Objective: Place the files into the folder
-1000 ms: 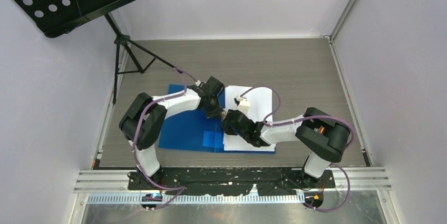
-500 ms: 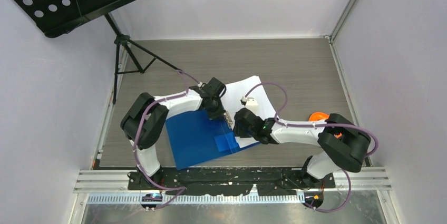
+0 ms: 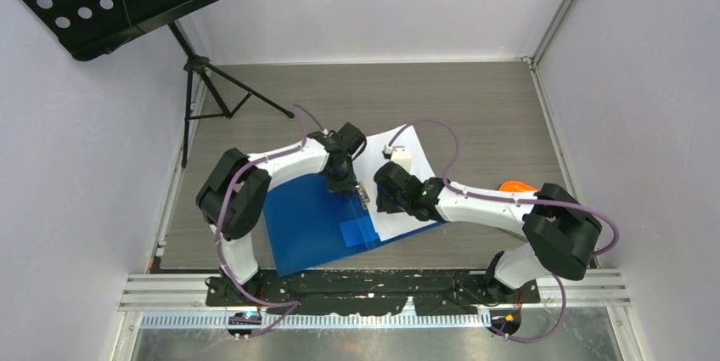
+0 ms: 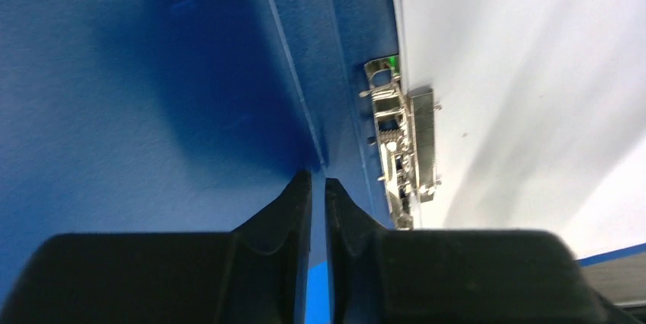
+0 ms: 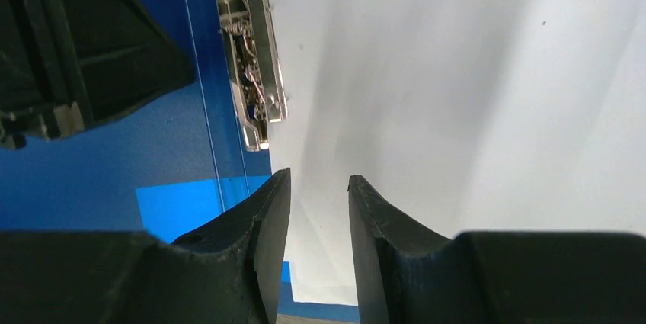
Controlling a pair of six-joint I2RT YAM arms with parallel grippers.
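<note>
Grey table (image 3: 475, 98), open blue folder (image 3: 306, 225) (files (image 3: 424, 161) lying inside), left gripper (image 4: 318, 181) clenched, right gripper (image 5: 320, 179) parted.

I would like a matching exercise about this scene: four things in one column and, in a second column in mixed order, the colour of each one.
Things:
1. folder
2. files
3. metal clip
4. music stand

Colours:
A. silver
B. black
C. white
D. blue

Pairs: 1-D; 2-C; 3-A; 4-B
</note>
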